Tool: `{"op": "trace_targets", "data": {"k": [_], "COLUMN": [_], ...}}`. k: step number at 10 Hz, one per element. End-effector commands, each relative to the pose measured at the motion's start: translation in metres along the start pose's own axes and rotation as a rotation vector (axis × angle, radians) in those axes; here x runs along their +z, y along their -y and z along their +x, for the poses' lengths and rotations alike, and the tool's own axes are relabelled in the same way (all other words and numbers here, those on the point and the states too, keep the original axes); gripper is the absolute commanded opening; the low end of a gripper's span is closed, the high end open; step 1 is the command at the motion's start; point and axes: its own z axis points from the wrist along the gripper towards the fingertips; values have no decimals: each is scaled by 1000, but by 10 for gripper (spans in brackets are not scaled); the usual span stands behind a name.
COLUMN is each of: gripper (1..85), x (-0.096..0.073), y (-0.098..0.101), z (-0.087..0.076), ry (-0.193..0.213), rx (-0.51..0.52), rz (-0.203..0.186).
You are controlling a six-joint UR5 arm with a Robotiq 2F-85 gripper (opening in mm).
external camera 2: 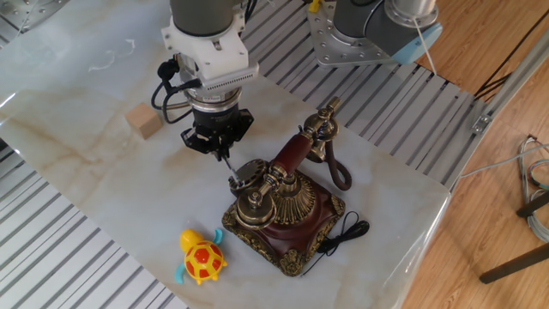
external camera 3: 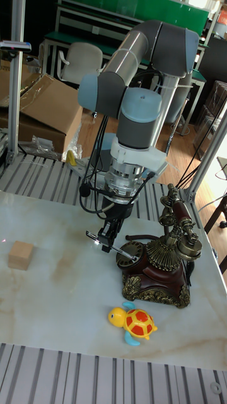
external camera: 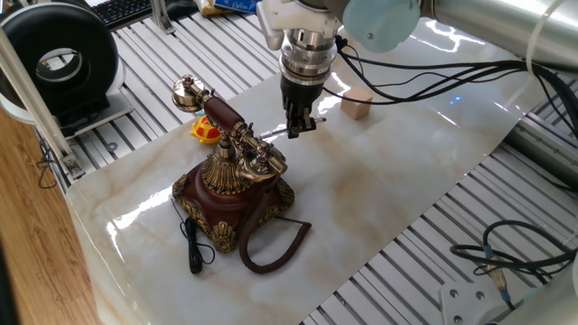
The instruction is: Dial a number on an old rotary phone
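The old rotary phone (external camera: pixel 233 185) stands on the pale marbled table (external camera: pixel 379 181), its dark red-brown square base with brass trim set roughly parallel to the table's edges. The red-and-brass handset (external camera 2: pixel 296 150) lies across the brass cradle, and the coiled brown cord (external camera: pixel 271 239) loops out over the tabletop in front of the base. The dial (external camera 3: pixel 133 249) faces the arm's side of the phone.

The gripper (external camera 2: pixel 216 144) hangs just beside the phone, pointing down, its jaws closed on a thin silver stylus (external camera 3: pixel 110 245). The stylus slants from the fingers toward the dial; in the tall fixed view its far tip seems to sit at the dial's rim, though the pictures are too small to say which hole, if any, it enters.

A yellow and orange toy turtle (external camera 2: pixel 200 257) rests on the table near the phone's base, apart from it. A small wooden cube (external camera 2: pixel 143 121) sits well apart, on the other side of the gripper
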Motion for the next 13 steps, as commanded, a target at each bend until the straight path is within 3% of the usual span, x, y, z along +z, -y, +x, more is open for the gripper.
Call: {"op": "trace_targets", "data": {"k": [1,5,8,13], "gripper": [13,13,13,13], "x": [-1,0,1,2], "y": [-1,7,8,12], "z": [-3,4,2,9], "ry": [11,-32,-33,-68], "rx": [12,-5,1,2], "rz": [-11,31,36,56]}}
